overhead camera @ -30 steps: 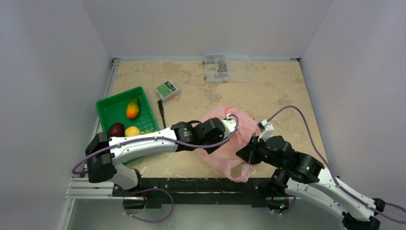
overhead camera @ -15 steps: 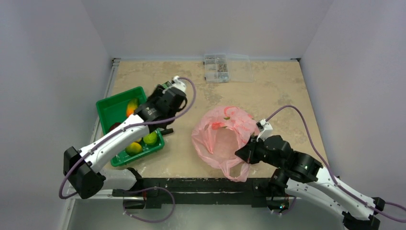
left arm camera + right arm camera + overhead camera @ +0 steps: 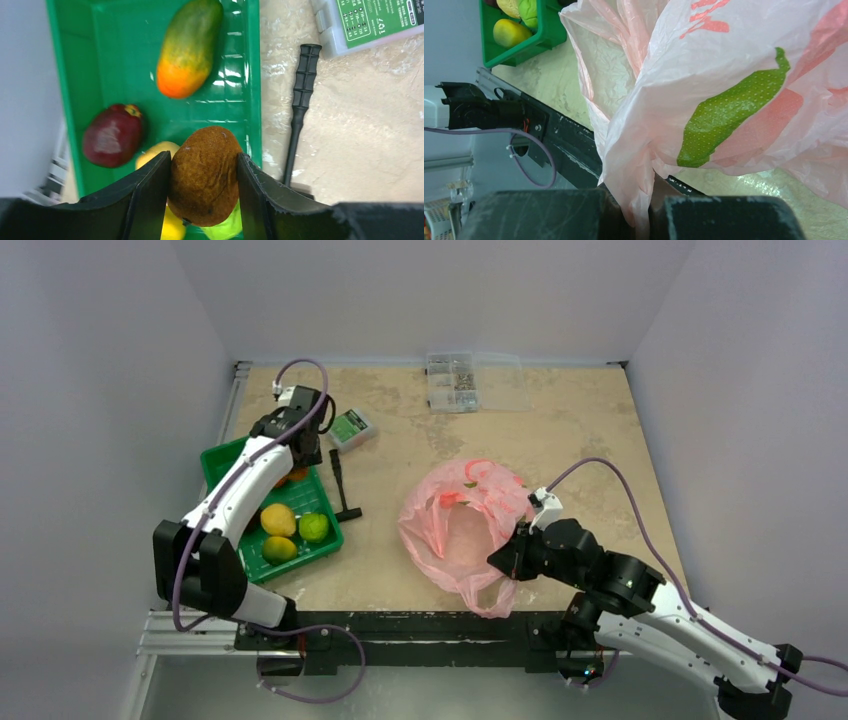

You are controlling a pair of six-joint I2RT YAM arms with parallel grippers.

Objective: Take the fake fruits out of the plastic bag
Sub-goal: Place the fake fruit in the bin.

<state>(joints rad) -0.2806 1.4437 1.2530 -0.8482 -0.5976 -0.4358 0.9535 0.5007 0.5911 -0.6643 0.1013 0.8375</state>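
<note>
Left end effector [image 3: 204, 161]: closed on brown fruit [image 3: 202, 185], above tray [image 3: 125, 65]. Right end effector [image 3: 640, 220]: pinching bag [image 3: 704, 75] rim, bag slumped on table [image 3: 560, 430]. Tray holds orange-green fruit [image 3: 189, 47], red fruit [image 3: 111, 141], yellow fruit [image 3: 152, 152], lime fruit [image 3: 313, 527]; no fruit shows in bag, so probably only this drop is left.

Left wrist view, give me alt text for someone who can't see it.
The left gripper grips a brown fruit above a green tray holding an orange-green fruit and a dark red fruit. A black tool lies beside the tray.
</note>
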